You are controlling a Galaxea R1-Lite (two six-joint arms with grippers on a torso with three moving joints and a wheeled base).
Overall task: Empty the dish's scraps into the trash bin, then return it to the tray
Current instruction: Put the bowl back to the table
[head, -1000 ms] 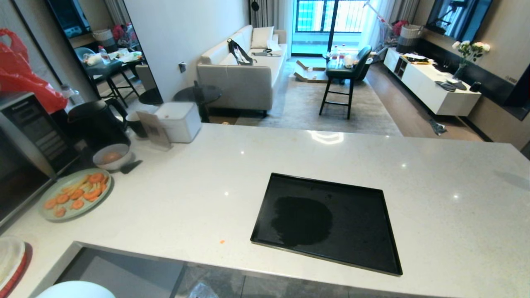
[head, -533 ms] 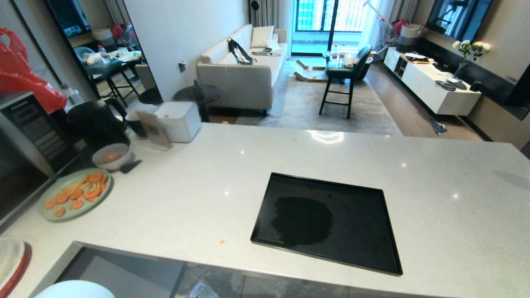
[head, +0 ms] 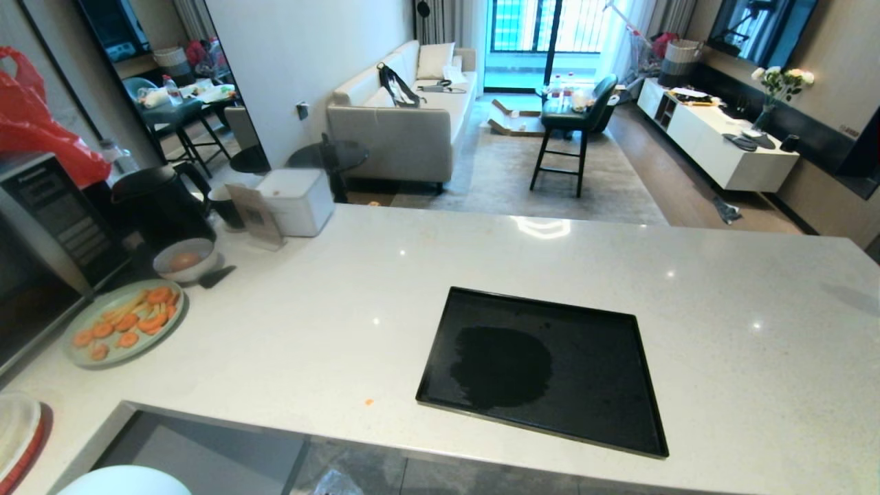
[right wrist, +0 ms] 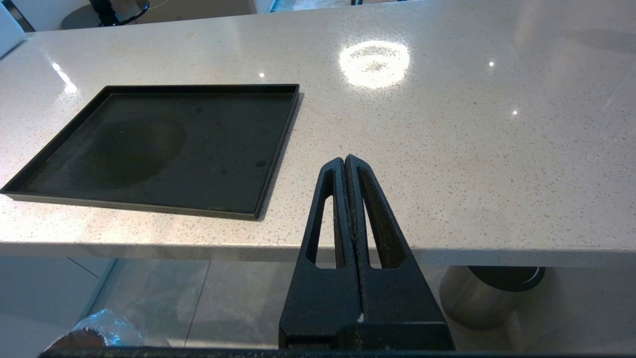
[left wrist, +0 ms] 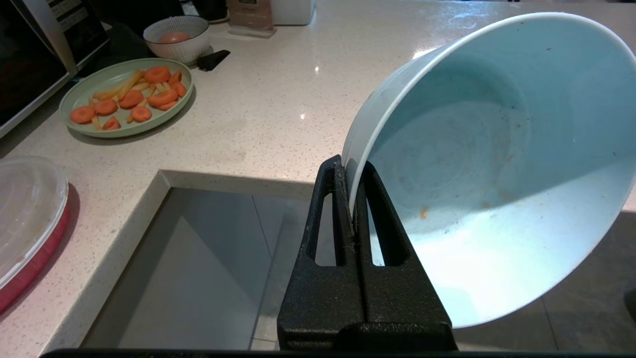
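Note:
My left gripper [left wrist: 350,166] is shut on the rim of the dish [left wrist: 492,164], a pale blue bowl held tilted over the floor gap in front of the counter. Its inside carries only a few orange specks; the scraps are out of view. The dish's rim also peeks in at the head view's lower left [head: 124,481]. The black tray [head: 543,368] lies bare on the counter, to the right of the dish. A corner of the trash bin's crinkly liner [right wrist: 97,328] shows low on the floor. My right gripper [right wrist: 345,159] is shut on nothing, level with the counter's front edge, right of the tray [right wrist: 149,144].
A pale green plate of carrot slices [left wrist: 126,97] and a greyer bowl [left wrist: 176,37] sit at the counter's left by a microwave [head: 41,234] and a black kettle [head: 161,203]. A lidded red container [left wrist: 25,219] lies nearer. A steel cylinder [right wrist: 489,293] stands under the counter.

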